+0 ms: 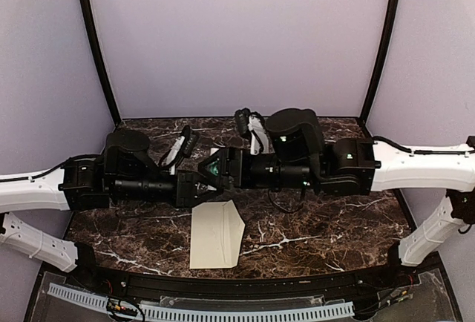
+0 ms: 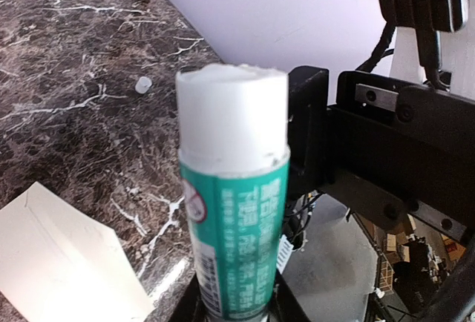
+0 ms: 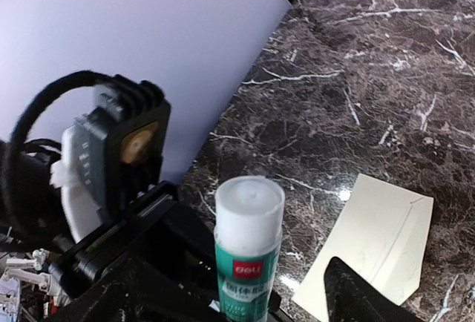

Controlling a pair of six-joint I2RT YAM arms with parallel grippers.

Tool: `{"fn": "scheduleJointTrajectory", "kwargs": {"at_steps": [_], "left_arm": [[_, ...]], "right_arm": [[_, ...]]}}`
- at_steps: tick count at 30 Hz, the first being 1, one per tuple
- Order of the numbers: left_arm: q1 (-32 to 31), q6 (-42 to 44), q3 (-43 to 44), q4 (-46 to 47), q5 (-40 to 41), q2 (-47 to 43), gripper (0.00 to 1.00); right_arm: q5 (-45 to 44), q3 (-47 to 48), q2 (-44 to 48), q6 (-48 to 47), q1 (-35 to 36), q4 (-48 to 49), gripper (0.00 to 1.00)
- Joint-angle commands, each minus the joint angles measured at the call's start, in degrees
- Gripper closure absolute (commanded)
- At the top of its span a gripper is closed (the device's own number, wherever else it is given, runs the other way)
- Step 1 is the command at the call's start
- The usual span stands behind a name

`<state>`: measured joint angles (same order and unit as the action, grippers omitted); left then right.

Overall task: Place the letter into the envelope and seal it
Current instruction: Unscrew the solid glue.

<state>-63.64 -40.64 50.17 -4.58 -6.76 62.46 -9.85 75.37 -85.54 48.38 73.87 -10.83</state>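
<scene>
- A robot lab's test cell: plain pale backdrop walls [image 1: 237, 33] on curved black poles [image 1: 95, 47] enclose a dark marble-patterned desk [image 1: 326, 240].
- Left arm [image 1: 30, 192], right arm [image 1: 423, 168] and a slotted cable duct [image 1: 223, 311] line its near edge.

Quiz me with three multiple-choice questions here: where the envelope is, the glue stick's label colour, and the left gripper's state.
1. Where is the envelope? A) flat on the table B) in the right gripper C) against the back wall
2. Glue stick label colour? A) red B) green C) blue
3. The left gripper is: A) open, empty B) shut on the envelope C) shut on the glue stick
Answers: 1A, it lies on the marble; 2B, green with white print; 3C, the stick rises between its fingers.
</scene>
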Motion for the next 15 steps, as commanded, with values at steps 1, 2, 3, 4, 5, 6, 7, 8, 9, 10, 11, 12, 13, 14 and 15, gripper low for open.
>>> {"fn": "scheduleJointTrajectory", "kwargs": {"at_steps": [1, 2, 3, 4, 5, 6, 7, 8, 9, 10, 11, 12, 13, 14, 15], "left_arm": [[0.08, -1.67, -2.25, 8.01, -5.57, -2.85, 1.0], [0.24, -1.87, -2.66, 8.71, -6.38, -3.21, 1.0], [0.3, -2.09, -3.51, 10.36, -6.97, -3.99, 1.0], [0.45, -2.08, -3.95, 11.34, -8.8, -4.6, 1.0], [0.49, -2.03, -4.89, 13.76, -9.89, -4.83, 1.0], [0.52, -2.01, -5.74, 15.06, -12.56, -5.29, 1.0], [0.53, -2.12, -6.11, 17.9, -13.97, -5.44, 1.0], [0.53, -2.23, -6.79, 20.54, -16.46, -5.66, 1.0], [0.53, -2.44, -7.08, 21.75, -19.06, -5.76, 1.0], [0.51, -2.56, -7.41, 23.9, -20.34, -5.87, 1.0], [0.52, -2.85, -7.52, 24.87, -22.69, -5.91, 1.0], [0.53, -2.99, -7.76, 26.92, -23.96, -5.87, 1.0], [0.49, -3.31, -7.87, 27.92, -26.27, -5.82, 1.0], [0.52, -3.44, -8.02, 29.6, -27.29, -5.67, 1.0], [0.53, -3.86, -8.05, 30.27, -29.19, -5.54, 1.0]], "right_arm": [[5.05, -6.21, 7.48, -1.48, -0.27, 11.2, 0.11], [6.06, -7.65, 8.88, -1.9, -0.67, 12.93, 0.08], [7.69, -9.15, 10.37, -2.43, -1.12, 14.74, 0.07], [9.26, -10.77, 11.67, -3.0, -1.88, 16.98, 0.06], [12.15, -12.32, 12.88, -3.22, -2.75, 19.16, 0.05], [14.45, -13.89, 14.28, -3.31, -3.41, 21.24, 0.05], [16.23, -15.37, 15.22, -3.45, -3.92, 23.65, 0.05], [18.12, -16.82, 16.05, -3.51, -4.43, 25.99, 0.05], [20.06, -18.17, 16.74, -3.56, -4.87, 28.71, 0.05], [21.86, -19.37, 17.15, -3.58, -5.21, 31.26, 0.05], [23.67, -20.33, 17.36, -3.65, -5.54, 33.57, 0.05], [25.26, -21.02, 17.34, -3.57, -5.74, 35.85, 0.06], [26.88, -21.59, 17.15, -3.5, -5.79, 37.78, 0.06], [28.38, -21.93, 16.71, -3.32, -5.81, 39.9, 0.07], [29.91, -22.1, 16.22, -3.13, -5.76, 41.78, 0.09]]}}
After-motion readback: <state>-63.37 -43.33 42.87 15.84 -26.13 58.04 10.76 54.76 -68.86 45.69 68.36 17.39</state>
